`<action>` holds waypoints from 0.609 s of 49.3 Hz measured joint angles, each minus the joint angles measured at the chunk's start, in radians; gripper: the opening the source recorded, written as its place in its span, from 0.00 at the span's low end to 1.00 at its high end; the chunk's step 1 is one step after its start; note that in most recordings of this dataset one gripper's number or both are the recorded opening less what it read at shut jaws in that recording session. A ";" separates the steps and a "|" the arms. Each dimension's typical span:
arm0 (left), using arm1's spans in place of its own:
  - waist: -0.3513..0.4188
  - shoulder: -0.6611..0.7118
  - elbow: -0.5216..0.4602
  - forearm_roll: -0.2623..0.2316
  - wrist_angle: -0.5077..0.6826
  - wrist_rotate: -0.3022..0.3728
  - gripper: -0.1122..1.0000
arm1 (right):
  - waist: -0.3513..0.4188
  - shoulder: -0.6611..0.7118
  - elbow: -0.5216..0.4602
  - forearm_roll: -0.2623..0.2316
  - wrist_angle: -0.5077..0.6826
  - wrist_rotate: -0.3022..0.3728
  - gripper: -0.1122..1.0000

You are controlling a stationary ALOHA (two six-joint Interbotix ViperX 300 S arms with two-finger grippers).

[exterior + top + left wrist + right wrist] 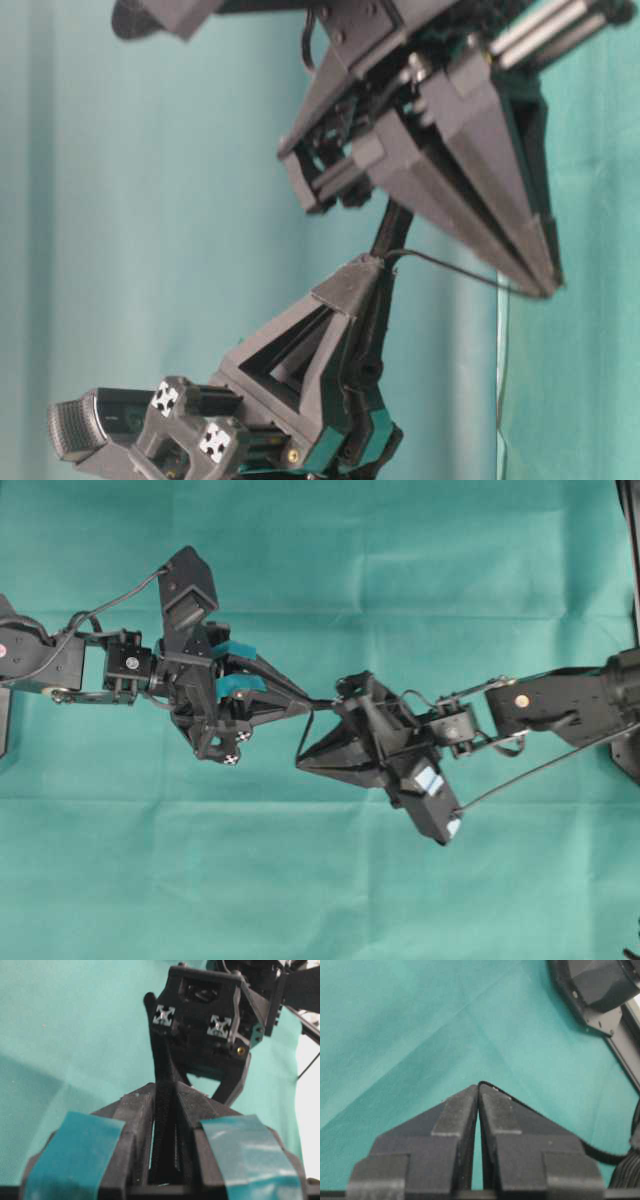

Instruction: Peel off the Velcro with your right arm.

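Velcro (308, 730) is hanging in the air above the green-covered counter (320, 880), stretched between the two end effectors near the counter's middle. The left end effector (305, 702), the one wearing teal tape patches (75, 1152), is pinching one length of the black strip between its nearly closed fingers (135, 1125); in the left wrist view the fuzzy band (162, 1110) is sitting in the narrow slot between them and running up out of it. The right end effector (300, 764), with plain black triangular fingers (462, 1115), is pressing its tips together on the other layer, and the right wrist view is showing a thin black edge (520, 1102) emerging from the tips and trailing back along one finger. From table level, a thin dark line (450, 268) is bridging the two tools.
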 measured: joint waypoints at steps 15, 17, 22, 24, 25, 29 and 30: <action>0.002 -0.006 0.005 0.000 0.002 -0.003 0.19 | 0.003 -0.044 0.061 0.005 0.000 0.058 0.02; 0.002 -0.008 0.008 0.000 0.000 -0.003 0.19 | 0.003 -0.052 0.069 0.005 0.000 0.063 0.03; 0.003 -0.021 0.017 0.000 0.000 -0.003 0.19 | 0.003 -0.077 0.101 0.006 -0.002 0.066 0.12; 0.006 -0.029 0.023 0.000 -0.002 -0.002 0.19 | 0.005 -0.087 0.115 0.006 -0.003 0.066 0.18; 0.006 -0.032 0.026 0.000 -0.002 -0.002 0.19 | 0.005 -0.094 0.121 0.006 -0.003 0.066 0.20; 0.009 -0.051 0.048 0.000 -0.006 -0.002 0.19 | 0.006 -0.118 0.149 0.009 -0.015 0.066 0.21; 0.009 -0.054 0.054 0.000 -0.008 -0.002 0.19 | 0.006 -0.124 0.156 0.011 -0.018 0.067 0.21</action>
